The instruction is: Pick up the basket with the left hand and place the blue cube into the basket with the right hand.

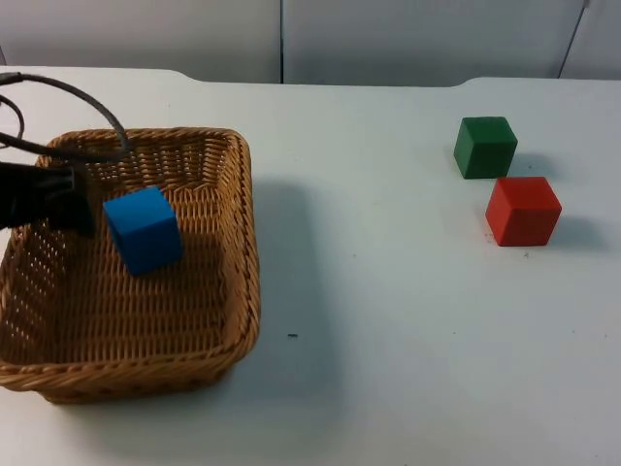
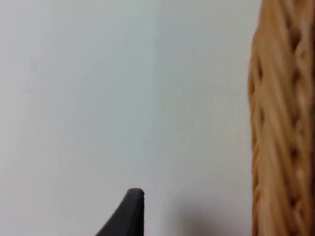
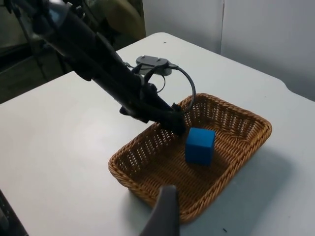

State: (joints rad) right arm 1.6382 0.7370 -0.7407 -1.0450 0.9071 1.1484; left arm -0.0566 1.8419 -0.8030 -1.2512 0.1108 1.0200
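- On the white surface [image 1: 388, 291], well in front of the grey partition wall [image 1: 388, 39], a brown wicker basket [image 1: 58, 330] sits at the left side of the top view, casting a wide shadow to its right that suggests it may be lifted off the surface, though this cannot be told for certain.
- A blue cube [image 1: 144, 229] lies inside the basket, toward its far end, resting flat.
- The left gripper [image 1: 68, 199] reaches in from the left and meets the basket's far left rim, just beside the blue cube; its fingers are wide open at the rim, one inside the basket wall and one outside.
- From the right wrist view, the left arm [image 3: 98, 64] slants down to the basket [image 3: 147, 167], its gripper [image 3: 174, 122] at the rim nearest the cube [image 3: 200, 145].
- From the left wrist view, the woven basket wall [image 2: 283, 123] stands close beside a black fingertip [image 2: 130, 214], with bare white surface next to it.
- The right gripper's fingertip [image 3: 165, 211] shows above the near rim of the basket, well back from the cube; how far it is open cannot be told.
- A green cube [image 1: 484, 147] and a red cube [image 1: 522, 211] rest on the surface at the right, near each other and well apart from the basket.
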